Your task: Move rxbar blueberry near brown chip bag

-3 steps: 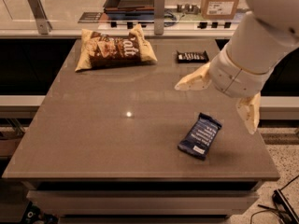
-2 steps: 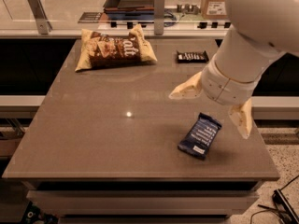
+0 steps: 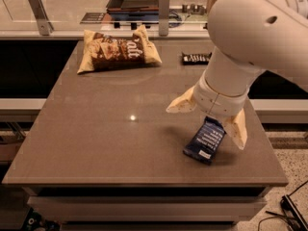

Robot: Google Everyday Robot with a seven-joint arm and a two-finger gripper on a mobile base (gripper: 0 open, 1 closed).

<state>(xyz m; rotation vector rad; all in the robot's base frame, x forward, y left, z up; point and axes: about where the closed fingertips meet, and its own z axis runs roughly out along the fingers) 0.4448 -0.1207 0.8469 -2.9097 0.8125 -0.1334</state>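
Note:
The rxbar blueberry [image 3: 204,141], a flat dark blue bar with a white label patch at its near end, lies on the table's front right. My gripper [image 3: 208,122] hangs right above its far end, open, with one pale finger [image 3: 180,106] to the bar's left and the other finger [image 3: 237,129] to its right. The right finger partly hides the right corner of the bar's far end. The brown chip bag [image 3: 118,52], tan with a dark brown centre and white lettering, lies at the back left of the table, far from the bar.
A small black bar [image 3: 196,57] with white lettering lies at the back right. The brown table [image 3: 96,138] has its front edge close to the blue bar. A shelf with metal posts and a tray [image 3: 137,1] runs behind the table.
My arm has moved left and down towards the front, so the open fingers now straddle the blue bar's far end. The bar and the bag have not moved.

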